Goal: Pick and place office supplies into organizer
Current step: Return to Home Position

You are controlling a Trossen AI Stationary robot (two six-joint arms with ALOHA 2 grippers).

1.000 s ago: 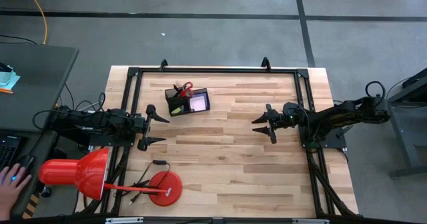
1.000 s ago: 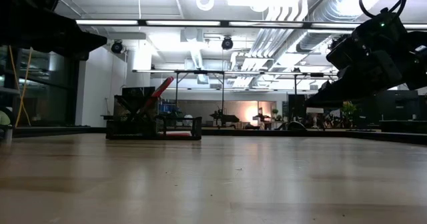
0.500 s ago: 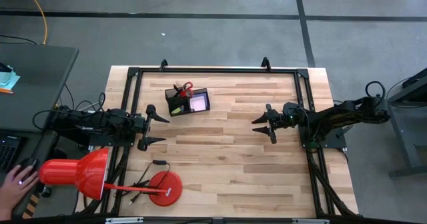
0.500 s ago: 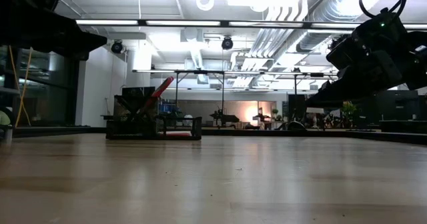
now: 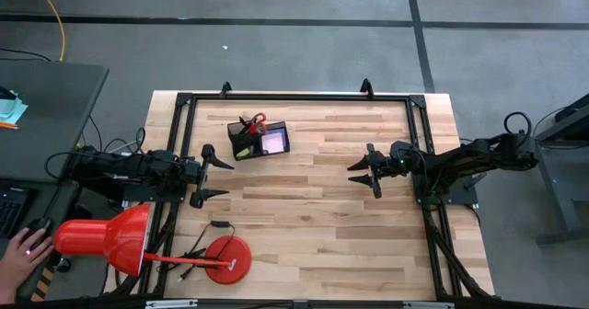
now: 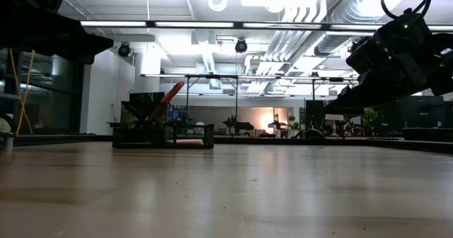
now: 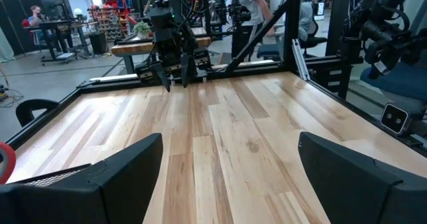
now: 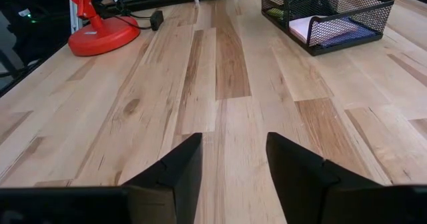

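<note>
The black mesh organizer (image 5: pixel 259 140) stands on the table toward its far left. Red-handled scissors (image 5: pixel 257 121) stick up out of its left compartment, handles up and leaning in the low view (image 6: pixel 170 96). A pink-purple sticky-note pad (image 8: pixel 325 29) lies flat in the other compartment. My left gripper (image 5: pixel 219 176) hovers open at the table's left edge, nearer than the organizer (image 6: pixel 163 130). My right gripper (image 5: pixel 362 177) hovers open right of the table's middle, its fingers (image 8: pixel 175 171) apart over bare wood. Neither holds anything.
A red desk lamp stands at the near left, its round base (image 5: pixel 228 258) on the table and its shade (image 5: pixel 103 240) over the left edge. A black plug and cord (image 5: pixel 217 226) lie beside the base. A black frame (image 5: pixel 294 97) rims the table. A person's hand (image 5: pixel 26 249) rests at a desk beyond the left edge.
</note>
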